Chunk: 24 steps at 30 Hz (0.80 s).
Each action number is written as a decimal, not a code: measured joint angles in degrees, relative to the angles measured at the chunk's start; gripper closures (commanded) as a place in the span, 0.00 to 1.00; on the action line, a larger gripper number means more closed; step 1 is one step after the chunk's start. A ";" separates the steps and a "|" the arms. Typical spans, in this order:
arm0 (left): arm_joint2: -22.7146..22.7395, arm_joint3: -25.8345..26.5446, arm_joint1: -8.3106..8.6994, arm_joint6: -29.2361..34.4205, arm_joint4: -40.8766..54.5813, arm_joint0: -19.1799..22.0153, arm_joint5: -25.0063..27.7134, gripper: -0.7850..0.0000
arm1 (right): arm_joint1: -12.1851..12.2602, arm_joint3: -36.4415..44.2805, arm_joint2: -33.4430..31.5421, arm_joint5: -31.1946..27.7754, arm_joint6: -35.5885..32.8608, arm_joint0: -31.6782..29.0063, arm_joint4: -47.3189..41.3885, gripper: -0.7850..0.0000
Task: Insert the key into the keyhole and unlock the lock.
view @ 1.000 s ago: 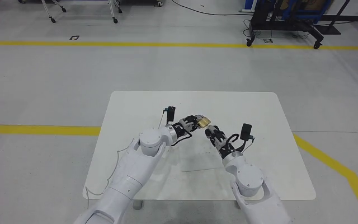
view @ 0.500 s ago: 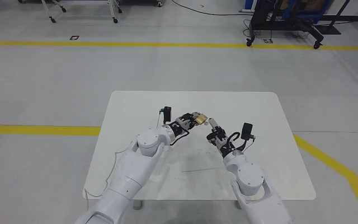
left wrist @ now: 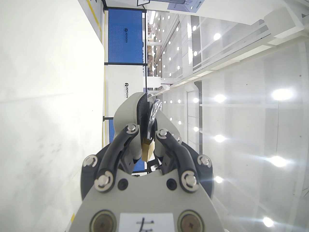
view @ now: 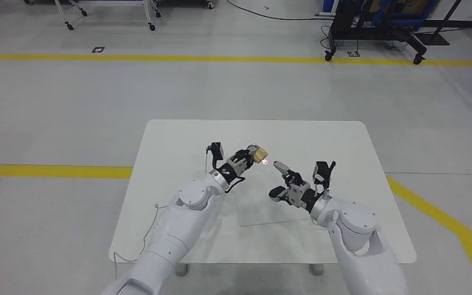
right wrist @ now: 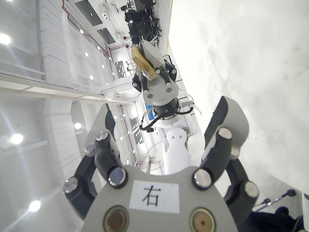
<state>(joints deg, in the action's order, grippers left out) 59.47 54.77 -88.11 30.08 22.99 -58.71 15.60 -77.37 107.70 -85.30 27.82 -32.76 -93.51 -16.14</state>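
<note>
- While the left gripper holds its fingers clamped on the brass lock, the lock is raised above the middle of the white table
- Silver part: stands between the clamped fingers, just beyond the lock's brass body; whether it is the shackle or the key cannot be told
- Right gripper: fingers spread wide with nothing between them, held above the table, facing the lock and apart from it
- Writing: a white label bearing one dark character sits on the left gripper's base, with a like label on the right gripper's base; a blue panel in the room behind carries a dark logo
- Change over the last second: the right gripper, then almost touching the lock, has drawn back toward the robot; the left gripper has carried the lock slightly farther from the robot and to its left
</note>
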 measured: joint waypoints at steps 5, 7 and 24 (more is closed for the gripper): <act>-0.55 -0.94 -0.24 0.02 -0.14 0.29 1.11 1.00 | 0.25 -1.03 0.08 0.65 -1.57 1.28 -2.72 0.59; -0.75 -1.21 -0.30 0.28 -0.29 0.43 1.11 1.00 | 0.18 -2.08 1.19 0.55 -0.51 2.35 -3.19 0.59; -0.49 -2.23 -0.41 3.30 1.43 0.98 0.64 1.00 | 0.35 -6.39 4.22 -5.20 5.21 5.65 -3.98 0.73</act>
<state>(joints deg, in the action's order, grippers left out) 58.98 52.54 -88.51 33.37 24.42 -57.72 16.24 -77.02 101.31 -81.08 22.62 -27.55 -87.86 -20.12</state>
